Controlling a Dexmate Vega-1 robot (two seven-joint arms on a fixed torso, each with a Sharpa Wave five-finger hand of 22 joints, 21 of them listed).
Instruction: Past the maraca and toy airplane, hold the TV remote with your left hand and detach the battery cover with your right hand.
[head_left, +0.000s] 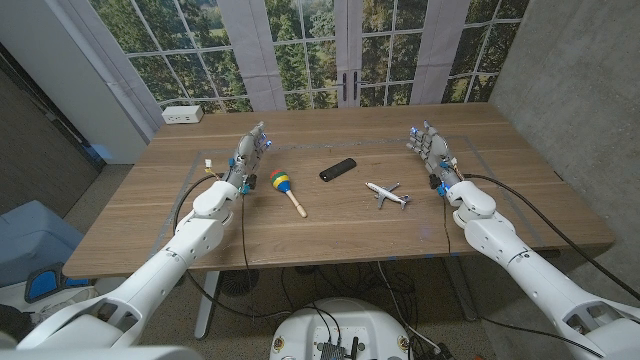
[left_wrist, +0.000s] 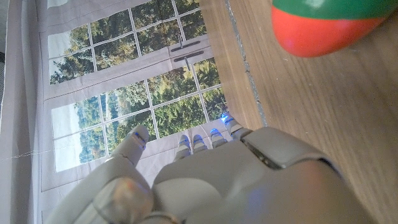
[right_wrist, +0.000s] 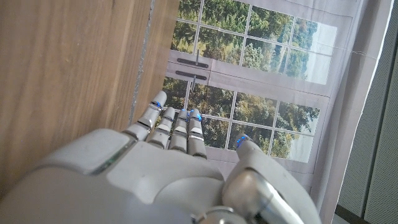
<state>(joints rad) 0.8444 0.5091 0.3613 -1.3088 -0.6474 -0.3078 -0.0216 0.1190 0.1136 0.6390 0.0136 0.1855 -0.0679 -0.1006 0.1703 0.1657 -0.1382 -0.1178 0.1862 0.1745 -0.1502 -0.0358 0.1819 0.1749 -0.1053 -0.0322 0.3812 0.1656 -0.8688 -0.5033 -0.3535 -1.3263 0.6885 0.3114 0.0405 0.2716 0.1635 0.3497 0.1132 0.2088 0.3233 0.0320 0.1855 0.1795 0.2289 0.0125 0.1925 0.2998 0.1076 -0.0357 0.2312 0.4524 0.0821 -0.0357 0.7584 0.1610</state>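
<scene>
A: Both hands are up off the wooden surface right now. The left hand stands at the left, fingers reaching toward the far edge, a little apart, nothing in them.

B: And the right hand mirrors it on the right side, fingers extended and slightly spread, holding nothing either.

A: Between them, the TV remote lies on the surface, a black bar set at an angle, a bit farther back than the toys. Neither hand touches it.

B: The maraca sits just right of the left hand, its striped red, yellow, green and blue head toward the far side, wooden handle pointing near and right.

A: The left wrist view catches that maraca head close up, red and green, resting on the wood beside the hand.

B: The toy airplane, white and grey, lies near the right forearm, well apart from the remote.

A: I can't tell from here which face of the remote is up.

B: In the right wrist view, the hand points its fingers toward the windows beyond the surface. A white power strip rests at the far left corner.
</scene>
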